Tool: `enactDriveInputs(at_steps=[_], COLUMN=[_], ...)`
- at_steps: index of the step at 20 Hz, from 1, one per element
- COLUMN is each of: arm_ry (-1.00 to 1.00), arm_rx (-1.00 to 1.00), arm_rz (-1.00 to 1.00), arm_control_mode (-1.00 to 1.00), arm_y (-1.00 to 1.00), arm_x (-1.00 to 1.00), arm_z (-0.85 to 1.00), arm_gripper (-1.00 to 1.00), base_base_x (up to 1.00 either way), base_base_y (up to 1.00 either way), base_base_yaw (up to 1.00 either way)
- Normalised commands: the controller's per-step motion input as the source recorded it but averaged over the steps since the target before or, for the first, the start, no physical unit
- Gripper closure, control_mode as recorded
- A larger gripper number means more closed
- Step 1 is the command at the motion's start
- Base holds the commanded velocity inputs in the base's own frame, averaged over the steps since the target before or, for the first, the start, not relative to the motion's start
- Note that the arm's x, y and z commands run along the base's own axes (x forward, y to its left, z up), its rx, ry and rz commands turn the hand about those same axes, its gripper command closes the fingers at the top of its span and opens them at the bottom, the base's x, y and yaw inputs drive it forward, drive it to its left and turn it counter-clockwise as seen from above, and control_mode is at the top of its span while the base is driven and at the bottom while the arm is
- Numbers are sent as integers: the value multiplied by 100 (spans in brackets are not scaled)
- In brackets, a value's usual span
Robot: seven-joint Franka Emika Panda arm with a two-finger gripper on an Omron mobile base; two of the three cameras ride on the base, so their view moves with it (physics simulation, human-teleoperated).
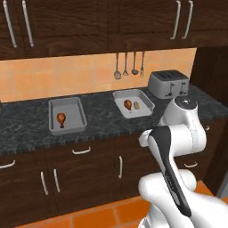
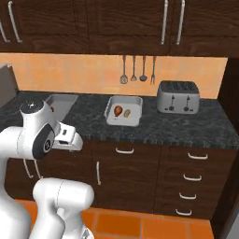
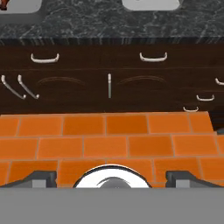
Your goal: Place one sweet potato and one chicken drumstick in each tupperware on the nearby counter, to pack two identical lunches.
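The tool [image 3: 112, 177] hangs spread wide and empty above the orange floor [image 3: 105, 146], its tips cut off. Ahead, the counter [image 3: 109, 22] edge carries two cropped trays [image 3: 151, 4]; their contents are hidden.

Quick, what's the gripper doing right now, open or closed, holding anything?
Gripper: open, jaws wide apart, holding nothing; it points at the orange floor in front of the drawers.
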Motion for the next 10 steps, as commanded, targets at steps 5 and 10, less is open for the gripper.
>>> enactDriveInputs(at_steps=[5, 10], arm_ry=[0, 0], arm_rx=[0, 0], arm_rz=[0, 0], arm_control_mode=[100, 100], arm_y=[0, 0], arm_x=[0, 0], arm_z=[0, 0], arm_gripper=[-100, -100], base_base_x=[-40, -34], base_base_y=[-100, -100], base_base_yaw=[0, 0])
